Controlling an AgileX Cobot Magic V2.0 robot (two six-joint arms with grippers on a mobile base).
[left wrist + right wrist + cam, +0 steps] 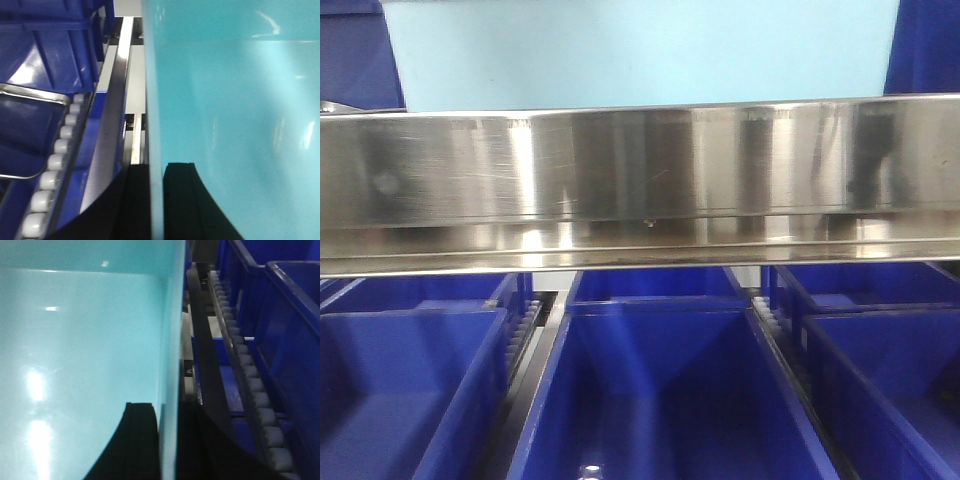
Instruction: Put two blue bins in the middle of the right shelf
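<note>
A pale cyan-blue bin [640, 50] fills the top of the front view, behind a steel shelf rail [640, 185]. In the left wrist view its inside [230, 115] takes up the right half, and my left gripper [156, 200] is shut on its left wall, one black finger [137, 205] outside and one inside. The right wrist view shows the bin's interior [80, 350] on the left. My right gripper [167, 445] is shut on its right wall in the same way. Only one pale bin is in view.
Dark royal-blue bins [660, 400] stand in rows on the shelf level below the rail, with roller tracks [775, 340] between them. More dark blue bins [45, 65] and white rollers [55, 155] flank the left side; the same on the right [280, 340].
</note>
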